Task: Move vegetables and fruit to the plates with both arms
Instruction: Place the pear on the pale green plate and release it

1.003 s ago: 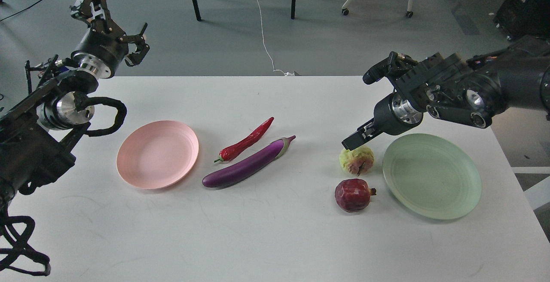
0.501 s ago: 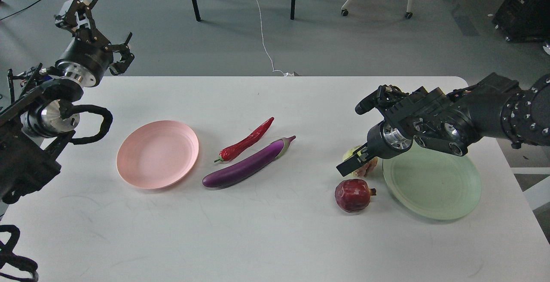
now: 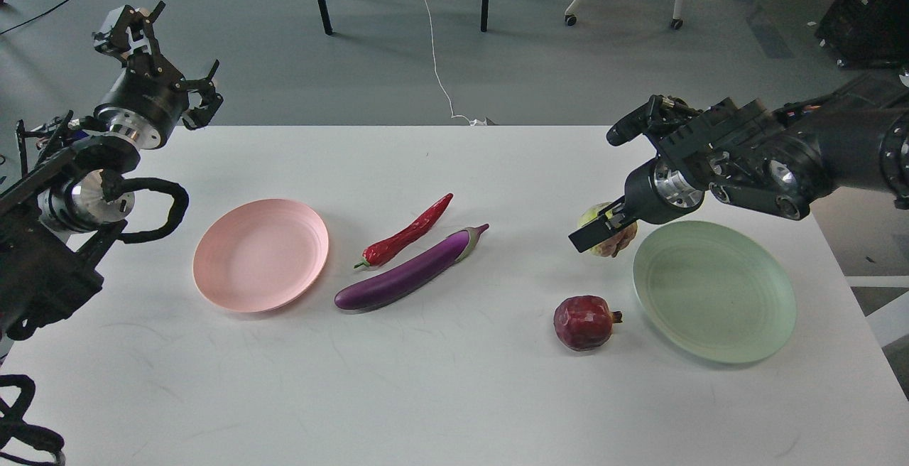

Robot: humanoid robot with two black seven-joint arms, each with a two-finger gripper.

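The right arm's black claw-like gripper sits at centre right of the frame, its fingers closed around the pale yellow-green roundish fruit with a pinkish blush, which is held clear of the white worktop just beside the upper left rim of the pale mint green round plate. That plate lies bare at the right of the frame. Below the held fruit, near the plate's lower left rim but apart from it, the dark red round pomegranate rests on the worktop with its small crown pointing right.

In the middle of the frame the long slim glossy purple eggplant lies on a slant, its greyish-green stem cap at the upper right. The shorter curved shiny red chili pepper lies just above and to the left of it, roughly parallel, very close. Left of both, the pale pink round plate lies bare on the worktop.

The left arm's black gripper is raised at the upper left of the frame, beyond the worktop's far edge, its fingers spread wide and holding nothing
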